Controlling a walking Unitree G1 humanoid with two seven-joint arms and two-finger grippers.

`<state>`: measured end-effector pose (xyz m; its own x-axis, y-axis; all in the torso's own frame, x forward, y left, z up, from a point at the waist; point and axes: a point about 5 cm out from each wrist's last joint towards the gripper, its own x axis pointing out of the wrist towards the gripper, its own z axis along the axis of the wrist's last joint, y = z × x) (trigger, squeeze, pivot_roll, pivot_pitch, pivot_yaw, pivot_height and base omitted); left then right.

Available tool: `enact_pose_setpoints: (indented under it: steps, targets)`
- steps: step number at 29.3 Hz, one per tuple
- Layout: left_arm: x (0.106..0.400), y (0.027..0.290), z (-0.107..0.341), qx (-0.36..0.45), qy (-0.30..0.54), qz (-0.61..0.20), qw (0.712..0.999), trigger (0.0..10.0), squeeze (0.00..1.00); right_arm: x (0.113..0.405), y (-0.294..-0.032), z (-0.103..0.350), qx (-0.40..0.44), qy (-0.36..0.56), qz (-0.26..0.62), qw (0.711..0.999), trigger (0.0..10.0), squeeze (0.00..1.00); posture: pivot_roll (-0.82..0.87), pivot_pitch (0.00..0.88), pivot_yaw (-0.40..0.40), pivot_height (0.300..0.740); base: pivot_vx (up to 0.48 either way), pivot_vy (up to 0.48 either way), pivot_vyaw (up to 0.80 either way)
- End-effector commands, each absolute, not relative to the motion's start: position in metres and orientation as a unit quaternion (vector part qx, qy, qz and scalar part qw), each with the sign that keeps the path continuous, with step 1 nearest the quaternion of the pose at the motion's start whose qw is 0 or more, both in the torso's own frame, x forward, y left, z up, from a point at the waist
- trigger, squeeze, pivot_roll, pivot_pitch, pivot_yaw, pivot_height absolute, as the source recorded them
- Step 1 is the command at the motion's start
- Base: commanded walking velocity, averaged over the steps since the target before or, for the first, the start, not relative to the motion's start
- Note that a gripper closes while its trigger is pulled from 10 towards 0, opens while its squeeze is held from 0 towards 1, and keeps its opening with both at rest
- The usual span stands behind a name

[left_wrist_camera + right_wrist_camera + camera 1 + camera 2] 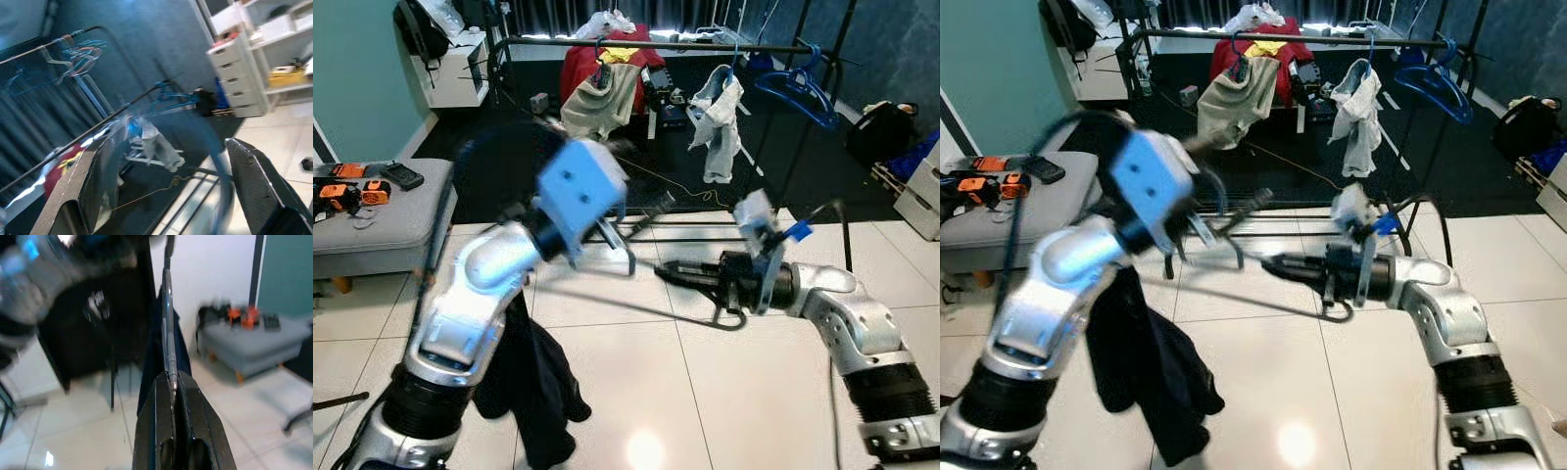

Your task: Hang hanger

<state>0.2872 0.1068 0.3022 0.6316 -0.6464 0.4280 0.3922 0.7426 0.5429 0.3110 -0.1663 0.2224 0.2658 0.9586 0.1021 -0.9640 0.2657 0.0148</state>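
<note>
- The robot is standing on the white tiled floor, facing a clothes rail that is well apart from it, across a dark carpet.
- The right gripper is reaching toward the middle; in the right wrist view its two black fingers are pressing together on a thin metal rod, which I am taking to be part of the hanger.
- The hanger is sitting between the two arms, in the air above the tiles, and a dark garment is hanging down from it beside the left arm.
- The left gripper is raised near the hanger and is blurred in the head views; in the left wrist view its fingers are standing wide apart with a curved blue part of the hanger between them.
- On the rail some clothes are already hanging: a beige garment, a pale one, and an empty blue hanger.
- I am judging that the wire is thin, stiff and rather slippery, so it may be turning inside a narrow pinch, while the garment is soft and is pulling the load to one side.
- Holding it near the neck under the hook seems the best place to me, because the hook is then staying free for the rail.
- A grey bench with orange tools is standing on the robot's left.
</note>
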Motion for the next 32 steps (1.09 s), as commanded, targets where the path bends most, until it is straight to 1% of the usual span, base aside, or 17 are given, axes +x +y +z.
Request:
enact_pose_setpoints:
  steps: [1, 4, 7, 8, 9, 10, 11, 12, 13, 14, 15, 16, 20, 26, 29, 31, 32]
  targets:
    - [0.288, 0.119, 0.304, 0.211, -0.308, -0.263, 0.890, 10.0, 1.00, 0.309, -0.167, 0.237, 0.055, -0.077, 0.609, 0.787, 10.0, 0.00, -0.04, 0.042, 0.011, 0.740, 0.000, 0.000, 0.00]
    - [0.293, 0.142, 0.317, 0.188, -0.327, -0.189, 0.907, 10.0, 1.00, 0.310, -0.172, 0.245, 0.081, -0.103, 0.605, 0.785, 10.0, 0.00, -0.04, 0.043, 0.016, 0.740, 0.000, 0.000, 0.00]
    - [0.294, 0.151, 0.322, 0.173, -0.335, -0.162, 0.912, 10.0, 1.00, 0.310, -0.174, 0.249, 0.087, -0.112, 0.603, 0.785, 10.0, 0.00, -0.04, 0.043, 0.016, 0.740, 0.000, 0.000, 0.00]
    - [0.293, 0.162, 0.328, 0.151, -0.344, -0.132, 0.917, 10.0, 0.30, 0.310, -0.176, 0.252, 0.093, -0.120, 0.599, 0.786, 10.0, 0.00, -0.04, 0.041, 0.020, 0.740, 0.000, 0.000, 0.00]
    - [0.293, 0.162, 0.328, 0.151, -0.344, -0.132, 0.917, 10.0, 0.30, 0.310, -0.176, 0.252, 0.093, -0.120, 0.599, 0.786, 10.0, 0.00, -0.04, 0.041, 0.020, 0.740, 0.000, 0.000, 0.00]
    - [0.291, 0.176, 0.333, 0.124, -0.353, -0.094, 0.923, 10.0, 0.20, 0.311, -0.179, 0.254, 0.098, -0.126, 0.591, 0.790, 10.0, 0.00, -0.04, 0.042, 0.024, 0.740, 0.000, 0.000, 0.00]
    - [0.291, 0.176, 0.333, 0.124, -0.353, -0.094, 0.923, 10.0, 0.20, 0.311, -0.179, 0.254, 0.098, -0.126, 0.591, 0.790, 10.0, 0.00, -0.04, 0.042, 0.024, 0.740, 0.000, 0.000, 0.00]
    - [0.287, 0.192, 0.336, 0.104, -0.358, -0.049, 0.927, 10.0, 0.00, 0.312, -0.181, 0.254, 0.099, -0.127, 0.581, 0.798, 10.0, 0.00, -0.04, 0.045, 0.023, 0.740, 0.000, 0.000, 0.00]
    - [0.287, 0.192, 0.336, 0.104, -0.358, -0.049, 0.927, 10.0, 0.00, 0.312, -0.181, 0.254, 0.099, -0.127, 0.581, 0.798, 10.0, 0.00, -0.04, 0.045, 0.023, 0.740, 0.000, 0.000, 0.00]
    - [0.282, 0.204, 0.336, 0.090, -0.356, -0.014, 0.930, 10.0, 0.00, 0.313, -0.183, 0.253, 0.099, -0.127, 0.573, 0.804, 10.0, 0.00, -0.04, 0.048, 0.022, 0.740, 0.000, 0.000, 0.00]
    - [0.282, 0.204, 0.336, 0.090, -0.356, -0.014, 0.930, 10.0, 0.00, 0.313, -0.183, 0.253, 0.099, -0.127, 0.573, 0.804, 10.0, 0.00, -0.04, 0.048, 0.022, 0.740, 0.000, 0.000, 0.00]
    - [0.278, 0.211, 0.334, 0.084, -0.353, 0.006, 0.932, 10.0, 0.00, 0.314, -0.184, 0.253, 0.100, -0.126, 0.567, 0.808, 10.0, 0.00, -0.04, 0.048, 0.022, 0.740, 0.000, 0.000, 0.00]
    - [0.275, 0.211, 0.328, 0.089, -0.343, 0.001, 0.935, 10.0, 0.00, 0.314, -0.184, 0.251, 0.099, -0.124, 0.565, 0.810, 10.0, 0.00, -0.02, 0.052, 0.016, 0.740, 0.000, 0.000, 0.00]
    - [0.268, 0.206, 0.315, 0.094, -0.318, -0.015, 0.943, 10.0, 0.00, 0.317, -0.184, 0.254, 0.101, -0.129, 0.558, 0.813, 10.0, 0.00, -0.02, 0.056, 0.013, 0.740, 0.000, 0.000, 0.00]
    - [0.269, 0.188, 0.296, 0.069, -0.274, -0.026, 0.959, 10.0, 0.00, 0.320, -0.187, 0.265, 0.112, -0.153, 0.548, 0.815, 10.0, 0.00, -0.02, 0.059, 0.014, 0.740, 0.000, 0.000, 0.00]
    - [0.269, 0.188, 0.296, 0.069, -0.274, -0.026, 0.959, 10.0, 0.00, 0.320, -0.187, 0.265, 0.112, -0.153, 0.548, 0.815, 10.0, 0.00, -0.02, 0.059, 0.014, 0.740, 0.000, 0.000, 0.00]
    - [0.270, 0.182, 0.289, 0.070, -0.255, -0.028, 0.964, 10.0, 0.00, 0.321, -0.187, 0.267, 0.115, -0.159, 0.545, 0.815, 10.0, 0.00, -0.02, 0.060, 0.013, 0.740, 0.000, 0.000, 0.00]
